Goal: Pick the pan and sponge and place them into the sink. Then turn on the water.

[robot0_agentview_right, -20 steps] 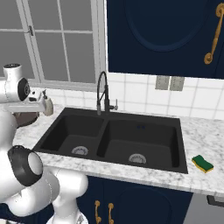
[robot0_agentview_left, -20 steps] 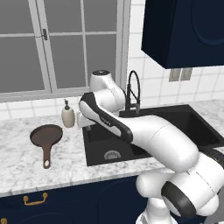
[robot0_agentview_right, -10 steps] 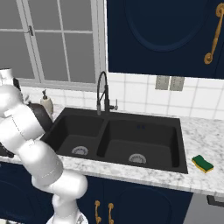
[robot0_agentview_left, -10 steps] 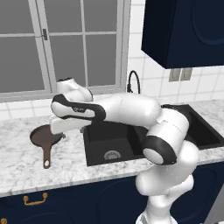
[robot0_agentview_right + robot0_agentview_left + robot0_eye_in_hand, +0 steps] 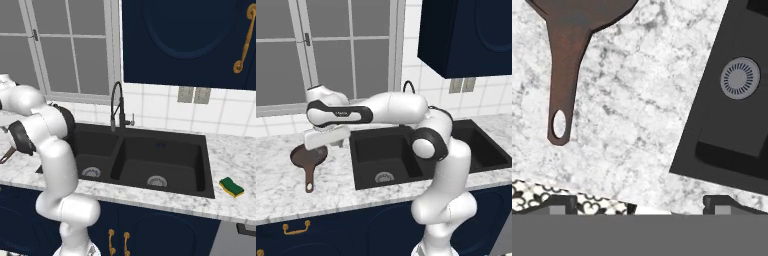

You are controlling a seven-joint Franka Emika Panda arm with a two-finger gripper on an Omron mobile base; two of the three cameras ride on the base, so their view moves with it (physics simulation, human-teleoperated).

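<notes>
The pan (image 5: 308, 159) is seen at the left of the left base view, lying flat on the marble counter (image 5: 286, 190) beside the left edge of the sink (image 5: 387, 157). Its round bowl is partly covered by the white hand, and its long handle runs from the bowl down toward the lower edge of the frame, toward the front edge of the counter. In the hand view the same handle is laid from the top of the frame down to the left, slightly tilted, with the hole at its end at the left-centre; the bowl is cut off by the upper edge.

The gripper (image 5: 320, 143) is held high above the counter between the pan's handle and the sink, and nothing is seen between its jaws. In the hand view its two dark tips are set far apart at the bottom, one at the lower left and one at the lower right, so the jaws are spread wide and are empty.

The sponge (image 5: 231, 186) is found at the lower right of the right base view, on the counter just to the right of the sink, well apart from the pan. Its long axis is angled from upper left to lower right, green layer on top.

The black faucet (image 5: 117, 105) is mounted behind the divider of the two basins. No writing or label can be read on any item.
</notes>
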